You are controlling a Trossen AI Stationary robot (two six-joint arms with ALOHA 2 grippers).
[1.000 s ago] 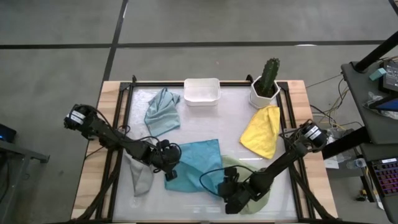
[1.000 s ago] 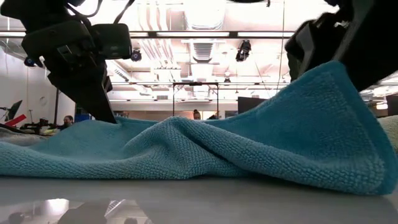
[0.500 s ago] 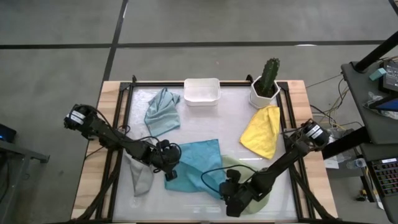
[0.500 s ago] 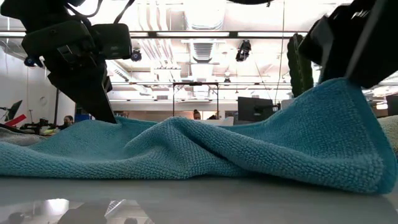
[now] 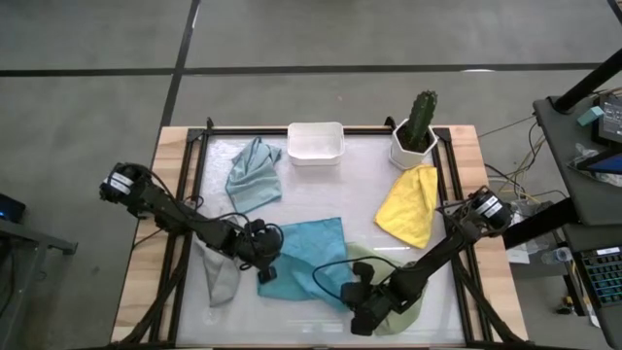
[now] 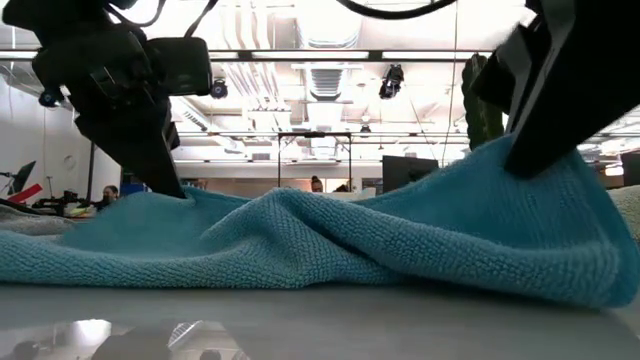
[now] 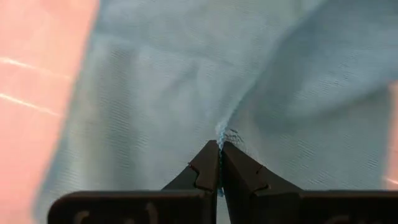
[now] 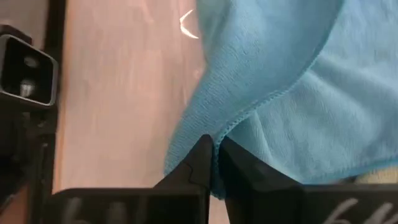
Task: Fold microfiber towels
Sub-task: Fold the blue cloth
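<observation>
Bright blue towel (image 5: pixel 309 255) lies lower centre of the table (image 5: pixel 350 185). Soft, light, limp; sags between holds. Left pincer (image 7: pixel 219 163) pinches its left edge, right pincer (image 8: pixel 215 163) nips its hemmed lower-right corner. Best grips: corners.

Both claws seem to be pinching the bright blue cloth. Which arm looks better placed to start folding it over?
Probably the right. Its gripper is shut on a raised edge of the bright blue towel, while the left gripper holds the left edge, a likely anchor.

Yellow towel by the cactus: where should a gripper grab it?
Probably the yellow towel's near pointed corner, coming straight down from above. It lies flat and bunched, narrowing toward that corner, which lies clear of the cactus pot.
</observation>
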